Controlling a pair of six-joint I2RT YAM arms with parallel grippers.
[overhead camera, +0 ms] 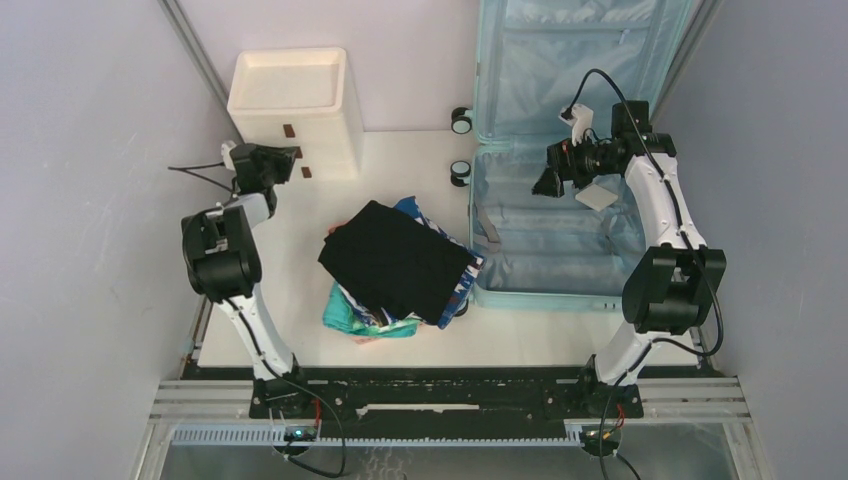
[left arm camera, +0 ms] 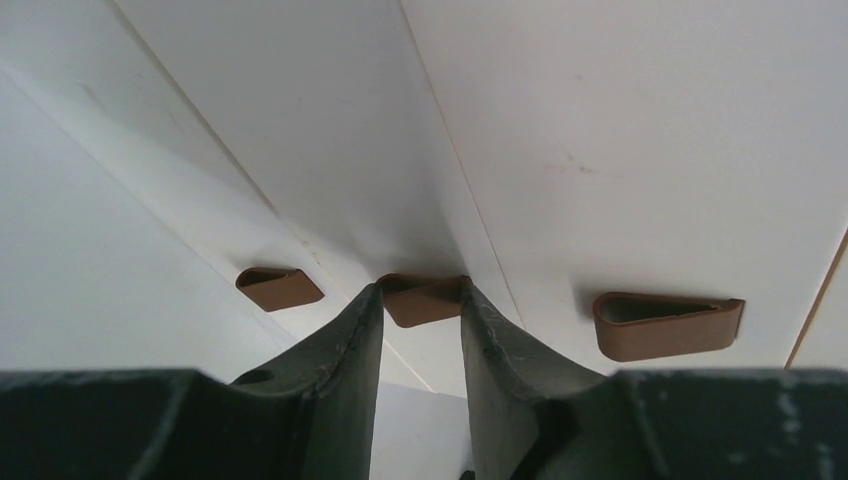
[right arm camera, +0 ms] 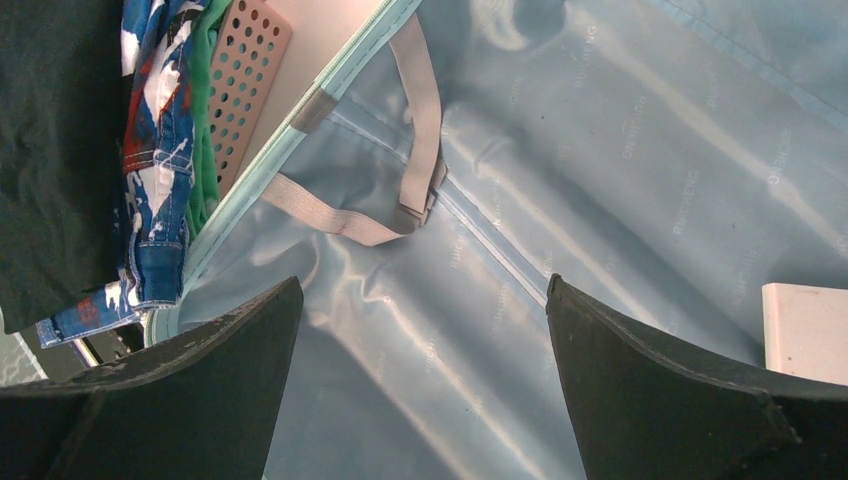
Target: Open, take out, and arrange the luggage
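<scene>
The luggage (overhead camera: 545, 250) lies open at the right of the table, a pale blue suitcase with its lid propped up at the back and its light blue lining (right arm camera: 600, 200) bare. My right gripper (overhead camera: 545, 183) (right arm camera: 422, 290) hovers over the lower half, open wide with nothing between its fingers. A flat white item (overhead camera: 600, 196) (right arm camera: 805, 330) rests inside, beside that gripper. My left gripper (overhead camera: 297, 155) (left arm camera: 420, 290) is at the front of the white drawer box (overhead camera: 290, 90). Its jaws stand partly apart, with the tips at the two ends of the middle brown handle (left arm camera: 425, 305).
A pile of clothes topped by a black garment (overhead camera: 395, 260) fills the pink basket (right arm camera: 245, 80) just left of the suitcase. Elastic straps (right arm camera: 420, 130) lie loose on the lining. Two more brown handles (left arm camera: 280, 288) (left arm camera: 665, 325) flank the middle one. Suitcase wheels (overhead camera: 461, 120) jut out toward the box.
</scene>
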